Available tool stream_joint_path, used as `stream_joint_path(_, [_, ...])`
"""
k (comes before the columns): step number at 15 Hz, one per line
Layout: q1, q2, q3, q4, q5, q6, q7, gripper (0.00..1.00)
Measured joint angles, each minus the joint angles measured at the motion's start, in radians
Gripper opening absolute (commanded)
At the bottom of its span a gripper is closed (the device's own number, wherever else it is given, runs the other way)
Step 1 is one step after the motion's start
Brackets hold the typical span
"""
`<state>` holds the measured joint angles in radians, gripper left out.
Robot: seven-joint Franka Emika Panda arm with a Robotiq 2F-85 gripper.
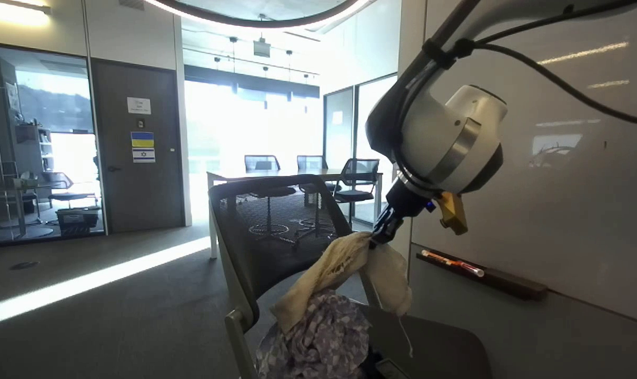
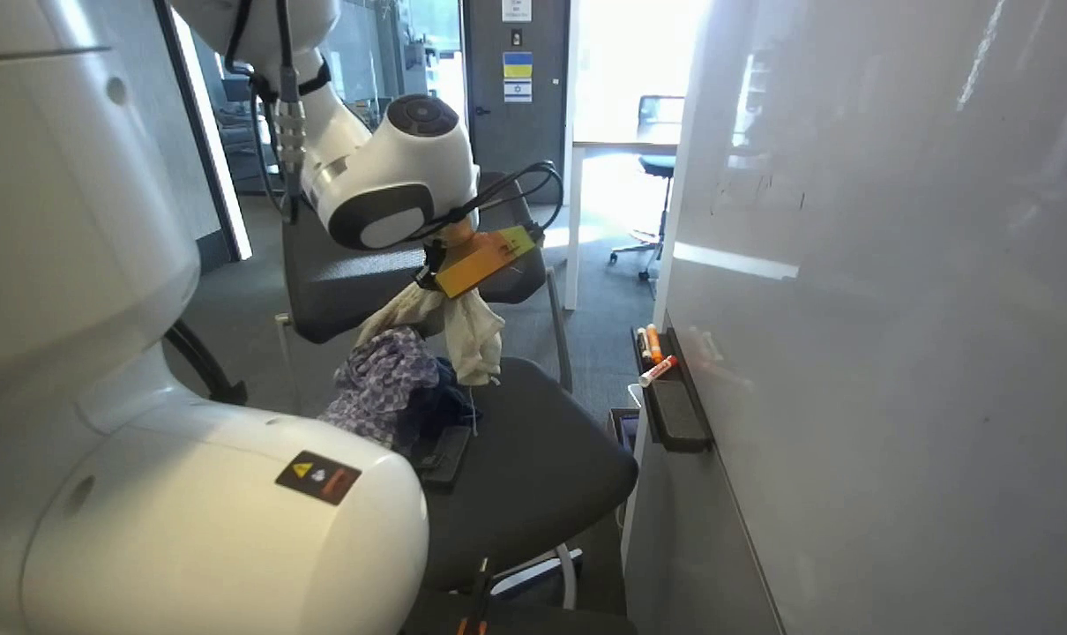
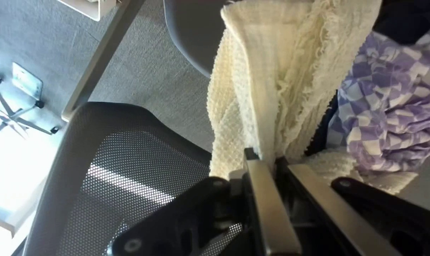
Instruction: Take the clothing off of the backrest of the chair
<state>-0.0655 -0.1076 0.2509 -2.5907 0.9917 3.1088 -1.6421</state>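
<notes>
A cream cloth (image 1: 329, 268) hangs folded from my gripper (image 1: 380, 238), in front of the chair's mesh backrest (image 1: 276, 226). The wrist view shows the gripper (image 3: 266, 160) shut on the cream cloth (image 3: 264, 78), with the backrest (image 3: 129, 153) at lower left. One end of the cloth reaches down to a purple checked cloth (image 1: 334, 331); the other hangs over the seat (image 2: 533, 467). The purple cloth (image 2: 379, 379) is bunched beside dark blue fabric (image 2: 436, 406) at the seat's side. In an exterior view the fingertips are hidden behind the yellow camera mount (image 2: 485, 262).
A whiteboard (image 1: 534, 184) stands close beside the chair. Its ledge (image 1: 497, 281) holds several markers and juts out. A dark flat object (image 2: 450, 454) lies on the seat. A table (image 1: 292, 173) with other chairs is behind.
</notes>
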Motion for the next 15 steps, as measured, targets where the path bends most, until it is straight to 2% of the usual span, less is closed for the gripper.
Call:
stream_joint_path(2, [-0.008, -0.046, 0.006, -0.031, -0.070, -0.032, 0.029, 0.05])
stream_joint_path(5, [-0.003, -0.085, 0.033, -0.026, -0.133, -0.151, 0.051, 0.05])
stream_joint_path(10, [0.010, -0.059, 0.069, 0.031, -0.193, -0.349, 0.101, 0.05])
stream_joint_path(13, [0.055, 0.019, -0.003, 0.050, -0.316, -0.385, 0.208, 0.05])
stream_joint_path(14, [0.067, 0.051, -0.026, 0.057, -0.348, -0.390, 0.234, 0.10])
stream_joint_path(15, [0.078, 0.082, -0.046, 0.068, -0.364, -0.398, 0.246, 0.36])
